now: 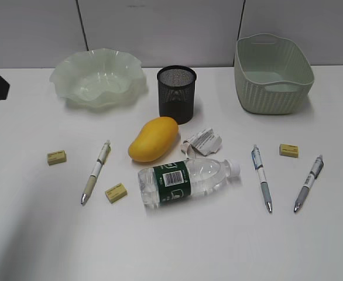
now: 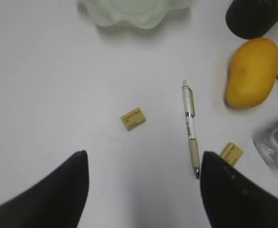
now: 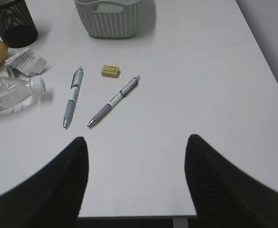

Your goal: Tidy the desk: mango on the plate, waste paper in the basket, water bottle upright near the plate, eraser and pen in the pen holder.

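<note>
At table centre I find the mango (image 1: 153,139) lying loose, touching nothing, at 7 o'clock of the holder (image 1: 177,93); plate (image 1: 98,78) stands at 10 o'clock of the fruit. Both sets of fingers (image 2: 143,190) (image 3: 136,180) stand wide apart, empty. I judge a grip across the mango's short width best. White table (image 1: 37,234), grey panel wall behind.

Wide-apart jaws hang above the bench (image 2: 44,85), holding nothing. Between them lie an eraser (image 2: 133,118) and a pen (image 2: 189,126); a second eraser (image 2: 231,154), the mango (image 2: 252,72) and the plate (image 2: 134,12) lie beyond.
</note>
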Action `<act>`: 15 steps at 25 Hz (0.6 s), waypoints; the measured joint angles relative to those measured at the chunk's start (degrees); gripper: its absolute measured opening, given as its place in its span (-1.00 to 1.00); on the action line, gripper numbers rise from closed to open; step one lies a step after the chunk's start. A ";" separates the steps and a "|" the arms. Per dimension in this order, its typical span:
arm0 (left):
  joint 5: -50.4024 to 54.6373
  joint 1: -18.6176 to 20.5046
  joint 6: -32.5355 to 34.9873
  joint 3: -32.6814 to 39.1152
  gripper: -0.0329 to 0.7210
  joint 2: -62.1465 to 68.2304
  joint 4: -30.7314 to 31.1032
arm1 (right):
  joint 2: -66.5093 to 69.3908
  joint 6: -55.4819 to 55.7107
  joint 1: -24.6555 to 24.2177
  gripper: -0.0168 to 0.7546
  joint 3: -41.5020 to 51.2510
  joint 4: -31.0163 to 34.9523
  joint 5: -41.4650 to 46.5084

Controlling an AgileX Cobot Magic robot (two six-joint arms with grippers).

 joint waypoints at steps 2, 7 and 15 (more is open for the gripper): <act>0.00 -1.47 0.29 -1.33 0.56 2.49 0.00 | 0.00 0.00 0.00 0.36 0.00 0.00 0.00; 0.00 -5.16 0.76 -5.95 0.56 8.48 0.00 | 0.00 0.00 0.00 0.36 0.00 0.00 0.00; 1.90 -10.45 1.45 -14.44 0.69 19.15 0.00 | 0.00 0.00 0.00 0.36 0.00 0.00 0.00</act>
